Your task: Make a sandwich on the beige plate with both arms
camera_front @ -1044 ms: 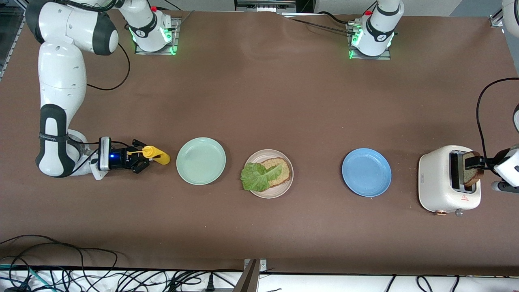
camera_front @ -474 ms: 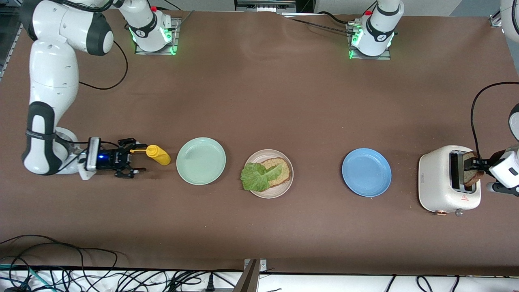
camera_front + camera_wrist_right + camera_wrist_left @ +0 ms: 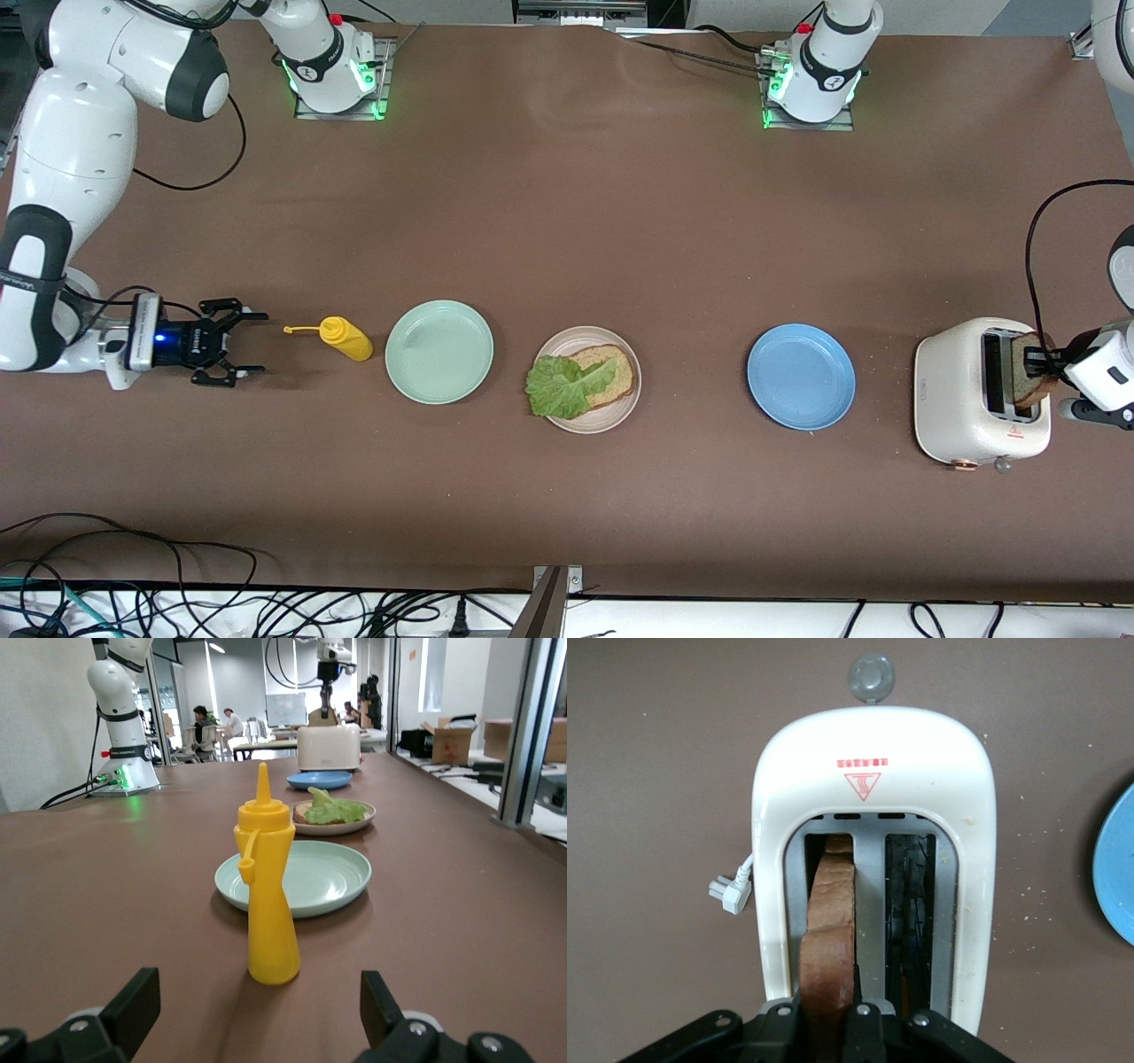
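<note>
The beige plate (image 3: 620, 412) holds one bread slice (image 3: 613, 368) with a green lettuce leaf (image 3: 560, 387) lying over it. A second bread slice (image 3: 1035, 377) stands in a slot of the white toaster (image 3: 961, 403) at the left arm's end of the table. My left gripper (image 3: 1032, 361) is shut on that slice's top edge; the left wrist view shows the brown crust (image 3: 831, 930) pinched in the left gripper (image 3: 829, 1028). My right gripper (image 3: 244, 346) is open and low at the right arm's end, apart from everything; the right gripper (image 3: 257, 1010) holds nothing.
A yellow squeeze bottle (image 3: 347, 338) stands upright between my right gripper and the mint-green plate (image 3: 438, 352). A blue plate (image 3: 801, 377) lies between the beige plate and the toaster. The toaster's plug (image 3: 731, 895) lies loose beside it.
My right gripper opened, let go of the yellow bottle and drew back toward the right arm's end. My left gripper closed on the bread slice in the toaster.
</note>
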`<state>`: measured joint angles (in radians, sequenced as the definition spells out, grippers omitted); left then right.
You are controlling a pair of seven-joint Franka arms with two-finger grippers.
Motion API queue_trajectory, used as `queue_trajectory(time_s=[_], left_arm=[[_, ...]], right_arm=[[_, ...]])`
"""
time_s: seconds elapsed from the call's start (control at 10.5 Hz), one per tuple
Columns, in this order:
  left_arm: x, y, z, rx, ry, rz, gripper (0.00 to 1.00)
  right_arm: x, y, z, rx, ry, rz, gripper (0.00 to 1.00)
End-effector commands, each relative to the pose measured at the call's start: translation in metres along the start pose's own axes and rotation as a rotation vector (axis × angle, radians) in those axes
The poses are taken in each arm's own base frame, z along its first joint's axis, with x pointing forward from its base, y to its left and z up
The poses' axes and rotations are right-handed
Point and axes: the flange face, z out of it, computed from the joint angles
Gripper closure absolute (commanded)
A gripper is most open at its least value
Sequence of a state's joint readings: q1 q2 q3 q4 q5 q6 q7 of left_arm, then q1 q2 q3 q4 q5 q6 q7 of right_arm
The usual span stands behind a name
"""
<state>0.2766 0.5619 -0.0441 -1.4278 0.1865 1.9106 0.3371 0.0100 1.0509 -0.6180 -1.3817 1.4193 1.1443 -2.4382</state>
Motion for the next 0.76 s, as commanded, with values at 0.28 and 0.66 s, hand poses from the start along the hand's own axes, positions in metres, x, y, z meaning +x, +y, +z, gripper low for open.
queue_trajectory(time_s=[0.28,0.66], left_arm=[[0.006,0.006,-0.073,0.032,-0.017,0.02,1.0],[0.005,0.025,-0.132,0.033,-0.013,0.03,1.0]], right_arm=[[0.102,0.025,-0.018,-0.006,-0.251,0.358,0.0],[0.188,0.046,-0.001,-0.063,-0.365,0.595,0.0]])
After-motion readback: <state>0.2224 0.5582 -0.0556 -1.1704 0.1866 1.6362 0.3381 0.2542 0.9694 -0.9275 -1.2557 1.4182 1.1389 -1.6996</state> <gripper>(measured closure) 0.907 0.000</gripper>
